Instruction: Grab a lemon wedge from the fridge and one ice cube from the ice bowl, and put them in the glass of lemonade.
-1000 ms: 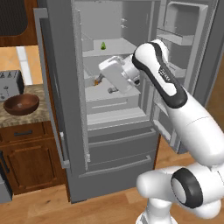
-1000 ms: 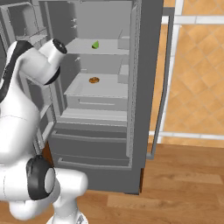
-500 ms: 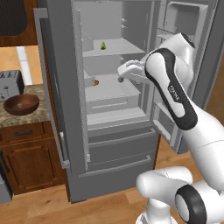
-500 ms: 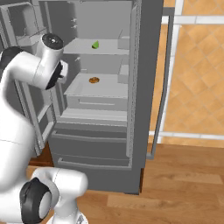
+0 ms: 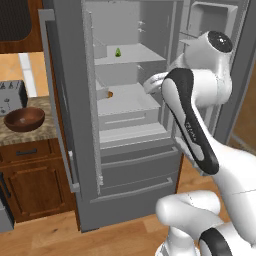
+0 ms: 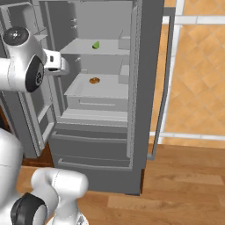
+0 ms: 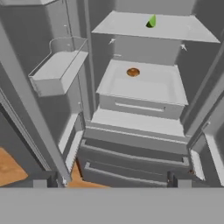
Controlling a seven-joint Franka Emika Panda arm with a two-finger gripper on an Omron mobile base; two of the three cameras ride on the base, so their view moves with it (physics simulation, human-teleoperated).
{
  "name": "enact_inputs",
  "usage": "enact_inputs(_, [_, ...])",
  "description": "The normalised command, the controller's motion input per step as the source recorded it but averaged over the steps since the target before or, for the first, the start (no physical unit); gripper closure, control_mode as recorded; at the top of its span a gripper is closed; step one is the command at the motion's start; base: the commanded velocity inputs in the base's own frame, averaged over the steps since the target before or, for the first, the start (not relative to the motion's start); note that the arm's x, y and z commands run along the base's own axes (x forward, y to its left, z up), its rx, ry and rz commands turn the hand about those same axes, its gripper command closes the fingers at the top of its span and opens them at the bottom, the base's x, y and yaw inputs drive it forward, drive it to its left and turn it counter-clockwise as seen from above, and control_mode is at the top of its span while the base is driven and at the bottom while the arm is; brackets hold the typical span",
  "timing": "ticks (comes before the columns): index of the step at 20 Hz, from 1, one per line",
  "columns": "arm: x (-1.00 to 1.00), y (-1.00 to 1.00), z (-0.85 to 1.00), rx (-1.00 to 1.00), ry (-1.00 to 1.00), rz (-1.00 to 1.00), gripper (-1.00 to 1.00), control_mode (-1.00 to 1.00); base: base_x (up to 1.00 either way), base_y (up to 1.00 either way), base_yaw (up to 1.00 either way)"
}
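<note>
The fridge (image 5: 135,167) stands with both doors open. The lemon wedge (image 5: 118,52) (image 6: 96,44) (image 7: 151,21), tiny and yellow-green, lies on the upper shelf. A tiny orange lump (image 5: 110,93) (image 7: 133,72) sits on the shelf below. My gripper (image 7: 112,180) is open and empty, in front of the shelves at mid height, facing in, well short of the wedge. In the left base view the hand (image 5: 151,83) hangs at the right side of the opening. The dark reddish-brown ice bowl (image 5: 23,119) rests on the counter to the fridge's left. The glass of lemonade is out of view.
A grey toaster (image 5: 11,97) stands behind the bowl on the counter over wooden cabinets (image 5: 30,180). The left fridge door (image 5: 62,100) juts out between counter and shelves. Door bins (image 7: 57,72) line the left door. Wooden floor (image 6: 184,176) spreads to the right.
The arm has drawn back its elbow and swung the hand right, from in front of the middle shelf to the right side of the opening. The gripper has stayed open.
</note>
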Motion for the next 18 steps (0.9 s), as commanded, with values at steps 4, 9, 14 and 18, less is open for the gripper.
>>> enact_inputs(4, [-0.82, -0.67, 0.25, -0.03, 0.01, -0.14, -1.0, -1.0, 0.0, 0.0, 0.0])
enact_inputs(9, [-0.8, -0.43, 0.24, 0.0, 0.1, -0.11, -1.0, -1.0, 0.0, 0.0, 0.0])
enact_inputs(14, [-0.81, -0.17, 0.01, 0.0, 0.09, -0.07, -1.0, -1.0, 0.0, 0.0, 0.0])
enact_inputs(18, [-0.25, -0.33, -0.05, 0.01, 0.04, -0.04, -1.0, -1.0, 0.0, 0.0, 0.0])
